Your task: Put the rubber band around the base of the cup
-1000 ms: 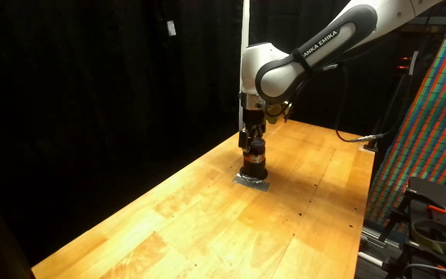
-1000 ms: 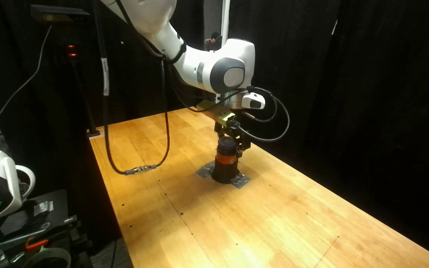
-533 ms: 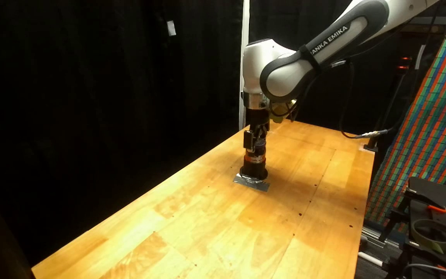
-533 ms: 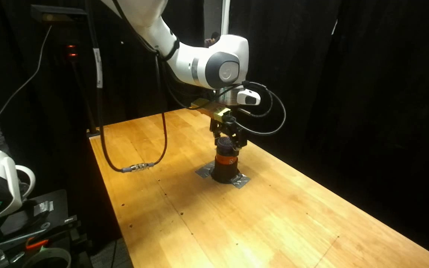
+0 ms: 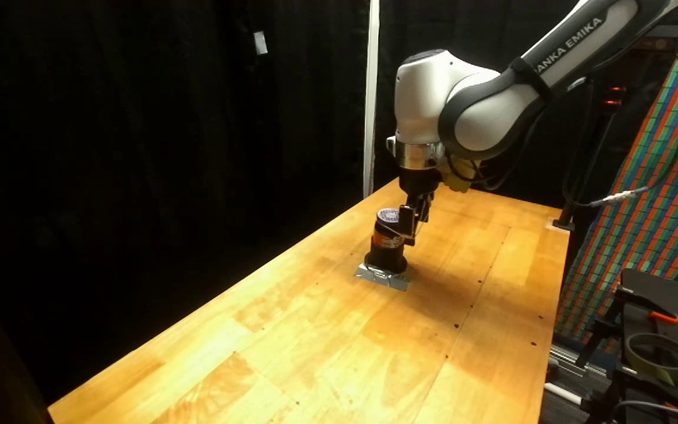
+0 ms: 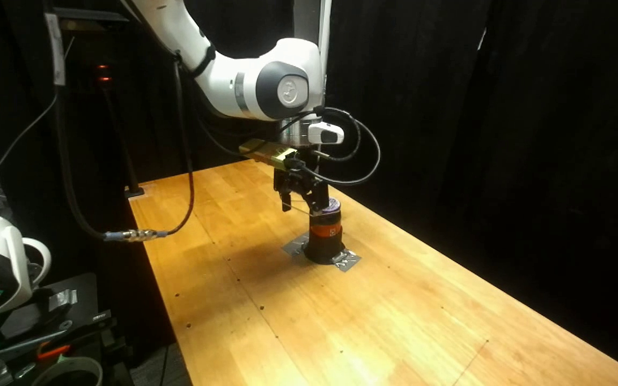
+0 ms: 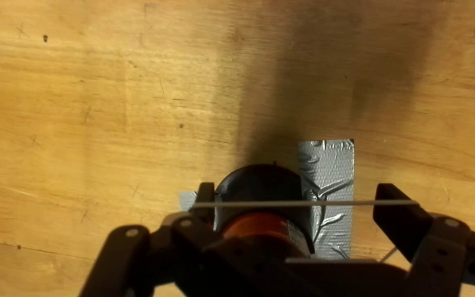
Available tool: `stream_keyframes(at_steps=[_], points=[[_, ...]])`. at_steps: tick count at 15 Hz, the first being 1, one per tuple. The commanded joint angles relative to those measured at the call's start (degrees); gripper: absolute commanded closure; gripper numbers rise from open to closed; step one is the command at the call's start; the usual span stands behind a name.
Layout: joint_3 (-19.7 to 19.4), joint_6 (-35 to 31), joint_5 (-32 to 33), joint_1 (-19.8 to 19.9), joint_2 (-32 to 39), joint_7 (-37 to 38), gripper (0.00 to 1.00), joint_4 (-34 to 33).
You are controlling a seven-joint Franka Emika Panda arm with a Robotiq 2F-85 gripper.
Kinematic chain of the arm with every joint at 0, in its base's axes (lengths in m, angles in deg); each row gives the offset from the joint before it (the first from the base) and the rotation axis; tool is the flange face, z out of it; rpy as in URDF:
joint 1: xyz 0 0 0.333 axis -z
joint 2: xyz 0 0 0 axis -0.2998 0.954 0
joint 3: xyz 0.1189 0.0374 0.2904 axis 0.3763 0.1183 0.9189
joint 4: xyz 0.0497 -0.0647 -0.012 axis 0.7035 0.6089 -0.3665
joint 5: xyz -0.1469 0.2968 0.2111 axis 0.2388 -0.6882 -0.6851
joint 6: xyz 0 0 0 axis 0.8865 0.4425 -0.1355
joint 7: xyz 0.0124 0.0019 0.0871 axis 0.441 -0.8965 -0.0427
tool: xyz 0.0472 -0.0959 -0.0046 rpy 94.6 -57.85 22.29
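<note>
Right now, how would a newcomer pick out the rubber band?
On the wooden table stands a dark-and-orange cup, with the tool close to its top. In the wrist view, the rubber band runs straight between the tool's spread fingers, crossing in front of the cup. Unlike the black fingers and broad silver tape, it is a thin, pale strand.

Arm (image 5: 489,125) is white, rounded, smooth, with dark grey trim (image 5: 449,115). Lettering (image 5: 568,45) reads "ANKA EMIKA", pale on dark, its start covered by a black strap (image 5: 530,76). In an exterior view, a round pale cap (image 6: 300,96) with a raised emblem (image 6: 289,92). Silver collar (image 5: 418,155), black coupling (image 5: 418,181) below it. Black cables (image 6: 190,190), one with a metal connector (image 6: 140,235). Yellowish block (image 6: 274,153) alongside; glare, so shade hard to call. Claw (image 7: 299,201) is black, angular fingers (image 7: 398,220), pale round pin heads (image 7: 452,222).
</note>
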Motion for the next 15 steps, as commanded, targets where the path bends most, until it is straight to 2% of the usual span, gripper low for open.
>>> stream_keyframes(at_steps=[1, 2, 4, 7, 9, 11, 15], points=[[-0.8, -11.3, 6.3, -1.8, -8.8, 5.7, 0.00, 13.8], [-1.3, -14.8, 8.9, -2.3, -10.2, 7.7, 0.00, 16.7], [-4.7, -24.7, 19.6, -5.2, -12.3, 17.7, 0.00, 22.7], [-16.4, -33.2, 35.0, -14.2, -13.9, 31.8, 0.00, 26.2], [-22.7, -34.5, 45.2, -19.1, -14.2, 41.3, 0.00, 25.8], [-26.7, -34.1, 54.1, -22.6, -14.2, 50.4, 0.00, 24.8], [-28.4, -34.2, 68.9, -25.7, -12.9, 68.6, 0.00, 25.2]])
